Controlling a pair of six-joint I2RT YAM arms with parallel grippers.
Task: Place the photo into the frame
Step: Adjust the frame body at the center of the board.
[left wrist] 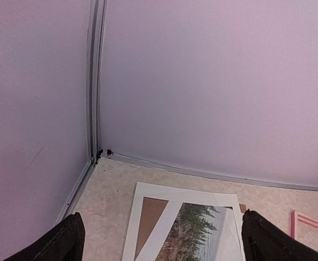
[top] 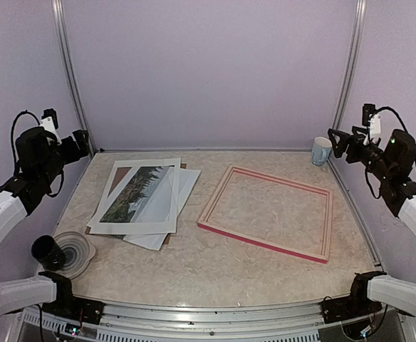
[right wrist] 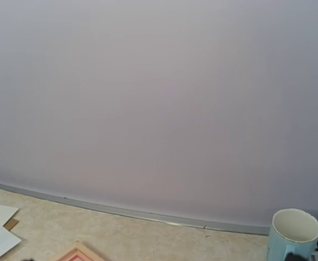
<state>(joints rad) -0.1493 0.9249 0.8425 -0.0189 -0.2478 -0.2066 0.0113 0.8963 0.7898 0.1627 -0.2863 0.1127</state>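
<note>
The photo [top: 138,191], a print of dark trees and pale sky, lies askew on a white mat border [top: 115,225] at the table's left. In the left wrist view the photo [left wrist: 200,234] shows below, between the two dark fingertips [left wrist: 66,239]. The pink-red frame [top: 261,244] lies flat at the centre-right with bare table inside it; one corner of the frame [right wrist: 77,254] peeks into the right wrist view. My left gripper [top: 83,141] hangs high by the left wall, open and holding nothing. My right gripper [top: 334,139] hangs high by the right wall, also open and holding nothing.
A brown backing board [top: 120,173] and plain white sheets [top: 183,189] lie under the mat. A light-blue mug [top: 321,151] stands at the back right, near the right gripper. A black cylinder [top: 45,251] rests on a clear round dish [top: 80,251] at the front left.
</note>
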